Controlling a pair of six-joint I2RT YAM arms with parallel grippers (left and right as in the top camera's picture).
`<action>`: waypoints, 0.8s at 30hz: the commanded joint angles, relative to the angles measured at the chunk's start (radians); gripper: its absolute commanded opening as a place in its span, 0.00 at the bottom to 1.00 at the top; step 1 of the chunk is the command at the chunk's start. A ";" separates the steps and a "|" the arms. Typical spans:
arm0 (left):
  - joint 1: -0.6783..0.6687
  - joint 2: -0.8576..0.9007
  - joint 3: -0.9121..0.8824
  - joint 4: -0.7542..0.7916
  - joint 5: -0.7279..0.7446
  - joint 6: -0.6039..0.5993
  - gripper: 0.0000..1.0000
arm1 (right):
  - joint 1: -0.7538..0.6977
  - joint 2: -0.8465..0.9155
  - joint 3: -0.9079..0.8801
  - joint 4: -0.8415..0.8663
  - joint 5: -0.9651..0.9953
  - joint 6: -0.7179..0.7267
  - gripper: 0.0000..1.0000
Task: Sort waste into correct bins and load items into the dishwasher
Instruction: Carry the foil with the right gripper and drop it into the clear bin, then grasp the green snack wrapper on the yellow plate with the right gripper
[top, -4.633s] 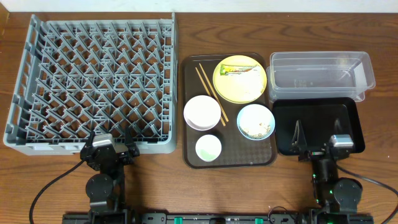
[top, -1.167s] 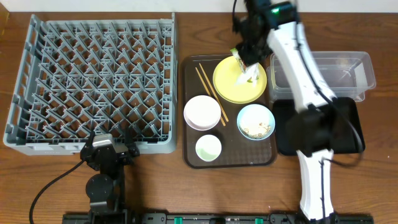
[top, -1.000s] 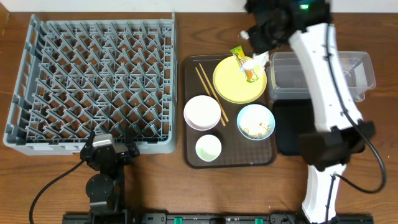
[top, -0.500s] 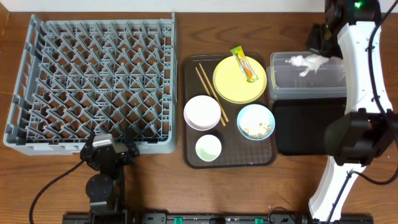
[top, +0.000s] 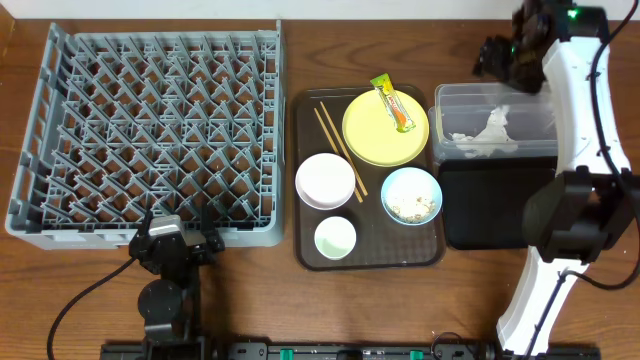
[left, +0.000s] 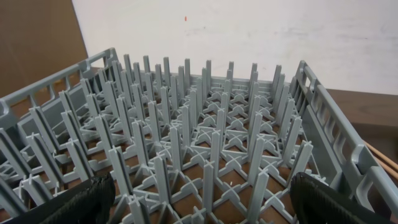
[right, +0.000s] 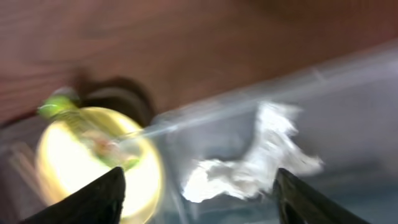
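Observation:
Crumpled white paper (top: 484, 134) lies in the clear tub (top: 520, 92); it also shows in the right wrist view (right: 249, 168). My right gripper (top: 500, 55) is open and empty above the tub's far left corner. The green-yellow wrapper (top: 392, 103) lies on the yellow plate (top: 380, 135). Chopsticks (top: 338, 150), a white bowl (top: 324, 180), a small white cup (top: 335, 237) and a light blue bowl (top: 411, 195) with rice crumbs sit on the brown tray (top: 305, 255). My left gripper (left: 199, 199) is open and empty at the near edge of the grey dish rack (top: 150, 130).
The black tray (top: 490, 205) lies in front of the clear tub, partly under my right arm (top: 575, 150). The rack's upright pegs (left: 205, 143) fill the left wrist view.
My right gripper carried the white paper from the yellow plate to the clear tub and let it go; the paper now lies in the tub. The wrapper stayed on the plate.

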 joint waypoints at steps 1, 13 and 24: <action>0.002 -0.006 -0.033 -0.014 -0.001 0.014 0.91 | 0.076 -0.037 0.100 0.002 -0.187 -0.191 0.72; 0.002 -0.006 -0.033 -0.014 -0.001 0.014 0.91 | 0.446 0.009 -0.005 0.145 0.256 -0.377 0.79; 0.002 -0.006 -0.033 -0.014 -0.001 0.014 0.91 | 0.429 0.127 -0.119 0.243 0.189 -0.446 0.74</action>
